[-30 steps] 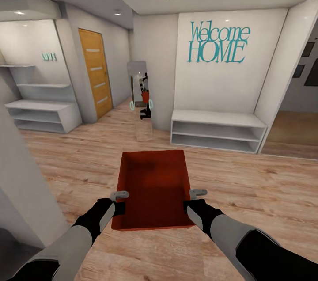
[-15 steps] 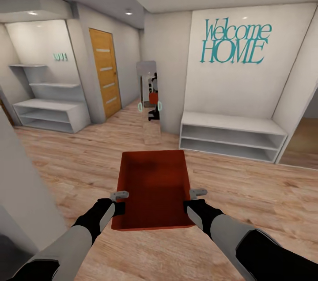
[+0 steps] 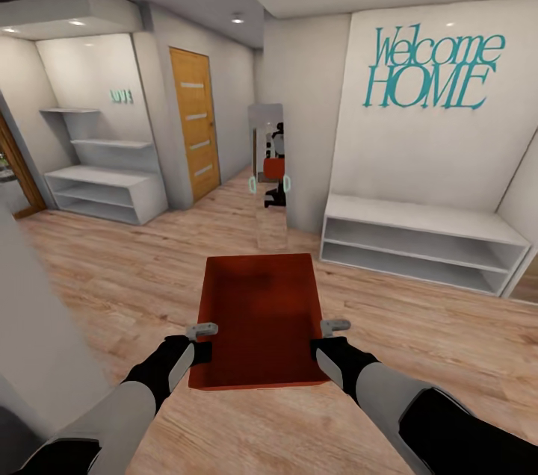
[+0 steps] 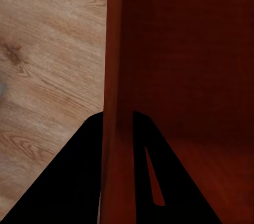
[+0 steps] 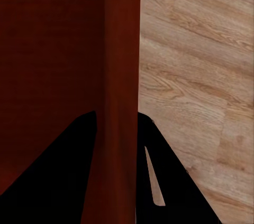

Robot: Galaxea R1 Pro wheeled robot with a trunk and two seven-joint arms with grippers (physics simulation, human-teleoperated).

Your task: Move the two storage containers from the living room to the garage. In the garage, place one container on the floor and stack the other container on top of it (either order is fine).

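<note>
- Orange-red plastic is sitting nearest the camera: one storage container is being carried level between the two arms, clear of the wood-plank floor, with its long axis pointing straight ahead, away from the robot.
- The left gripper is pinching the container's left side wall near the near end; in the left wrist view the wall is running up between its two dark fingers, one outside and one inside the bin.
- The right gripper is clamping the opposite wall in the same way, so neither arm is nearer and the load is hanging evenly between them.
- The bin's inside is looking empty: bare red bottom and walls, nothing lying in it as far as the head view shows.
- Beyond it the plank floor is stretching to a narrow standing mirror, which is giving back a small reflection, probably of the robot with the red bin.
- Right of the mirror a low white shelf bench is standing under the teal "Welcome HOME" lettering; left of it a wooden panel door is set in the hallway wall, with more white shelving further left.
- The carry is under way; grey concrete is not showing yet, so I judge the garage is still to be reached, perhaps through that door.
</note>
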